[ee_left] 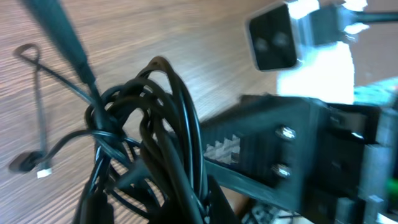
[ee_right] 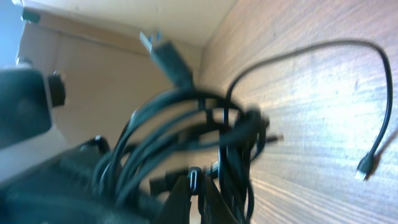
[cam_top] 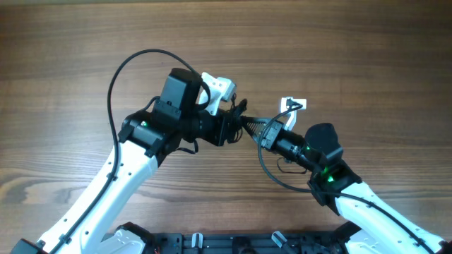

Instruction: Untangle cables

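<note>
A bunch of thin black cables (cam_top: 248, 125) hangs tangled between my two grippers above the middle of the table. My left gripper (cam_top: 239, 121) is shut on the bunch from the left, and the cables (ee_left: 163, 134) hang around its jaws (ee_left: 155, 208). My right gripper (cam_top: 260, 132) is shut on the same bunch from the right, and its jaws (ee_right: 198, 196) pinch a strand of the cables (ee_right: 186, 121). A loop (cam_top: 272, 173) droops below the right gripper. One strand (ee_right: 373, 93) trails over the table to a small plug (ee_right: 362, 169). Another loose plug end (ee_left: 26, 163) hangs above the wood.
The wooden table (cam_top: 339, 49) spreads all round. The left arm's thick black wire (cam_top: 113, 77) arches to the left. A black rail (cam_top: 212, 243) runs along the front edge. A larger plug (ee_right: 165, 53) sticks up from the bunch.
</note>
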`<state>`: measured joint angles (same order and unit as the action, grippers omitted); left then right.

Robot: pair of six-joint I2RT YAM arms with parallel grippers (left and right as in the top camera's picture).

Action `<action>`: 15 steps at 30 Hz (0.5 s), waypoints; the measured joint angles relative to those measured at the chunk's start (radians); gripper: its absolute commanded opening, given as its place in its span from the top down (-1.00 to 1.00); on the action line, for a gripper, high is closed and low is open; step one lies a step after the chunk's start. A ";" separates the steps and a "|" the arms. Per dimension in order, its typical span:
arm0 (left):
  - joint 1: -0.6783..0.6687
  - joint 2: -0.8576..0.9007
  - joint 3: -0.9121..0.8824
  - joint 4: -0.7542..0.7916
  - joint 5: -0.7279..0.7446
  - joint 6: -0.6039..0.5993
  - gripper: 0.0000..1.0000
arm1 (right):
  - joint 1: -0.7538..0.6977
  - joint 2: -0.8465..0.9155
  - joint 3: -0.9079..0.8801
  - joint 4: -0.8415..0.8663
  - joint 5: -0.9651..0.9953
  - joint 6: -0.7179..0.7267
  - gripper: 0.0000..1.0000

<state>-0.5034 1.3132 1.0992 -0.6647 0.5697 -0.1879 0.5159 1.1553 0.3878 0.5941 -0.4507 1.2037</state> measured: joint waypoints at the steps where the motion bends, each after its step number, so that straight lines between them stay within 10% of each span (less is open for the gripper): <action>1: -0.006 0.000 0.000 0.010 0.026 0.000 0.92 | -0.003 0.000 0.000 0.005 0.008 0.000 0.91; 10: -0.021 0.005 -0.002 0.104 0.122 -0.001 0.92 | -0.005 -0.008 0.003 0.017 0.014 0.000 0.86; 15: -0.039 0.006 -0.005 0.187 0.180 -0.033 0.92 | -0.009 -0.009 0.010 0.020 0.010 0.002 0.39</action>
<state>-0.5419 1.3190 1.0946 -0.4774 0.7494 -0.2211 0.5068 1.1465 0.3981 0.6144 -0.4412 1.2053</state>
